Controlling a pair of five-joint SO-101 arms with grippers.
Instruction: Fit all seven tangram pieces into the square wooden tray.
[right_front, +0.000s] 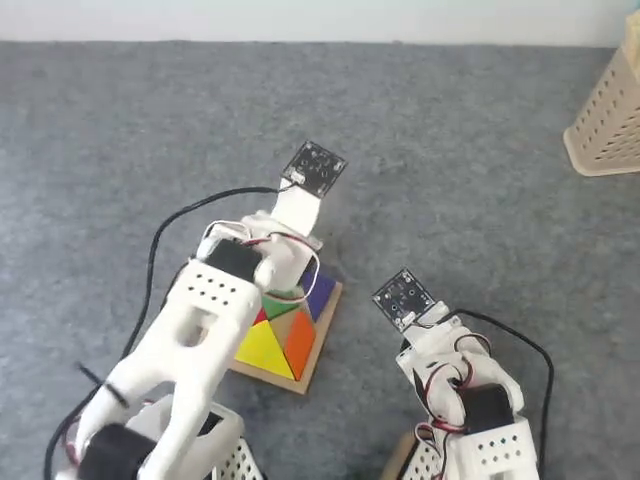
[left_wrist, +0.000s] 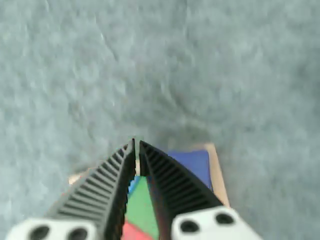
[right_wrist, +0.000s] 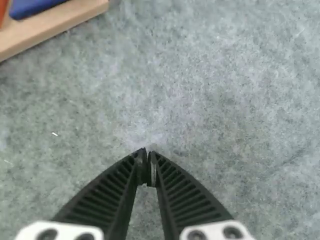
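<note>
The square wooden tray (right_front: 322, 352) lies on the grey carpet with coloured tangram pieces in it: a yellow triangle (right_front: 262, 348), an orange triangle (right_front: 300, 338), a green piece (right_front: 279, 307) and a blue piece (right_front: 323, 295). My left arm stretches over the tray and hides part of it. The left gripper (left_wrist: 136, 146) is shut and empty, hovering above the green piece (left_wrist: 140, 210) and beside the blue piece (left_wrist: 195, 165). To the right of the tray, the right gripper (right_wrist: 147, 153) is shut with nothing in it, over bare carpet. The tray's corner (right_wrist: 55, 25) lies ahead of it.
A cream perforated basket (right_front: 608, 110) stands at the far right edge of the table. A black cable (right_front: 160, 250) loops off the left arm. Open carpet stretches across the far side and the left.
</note>
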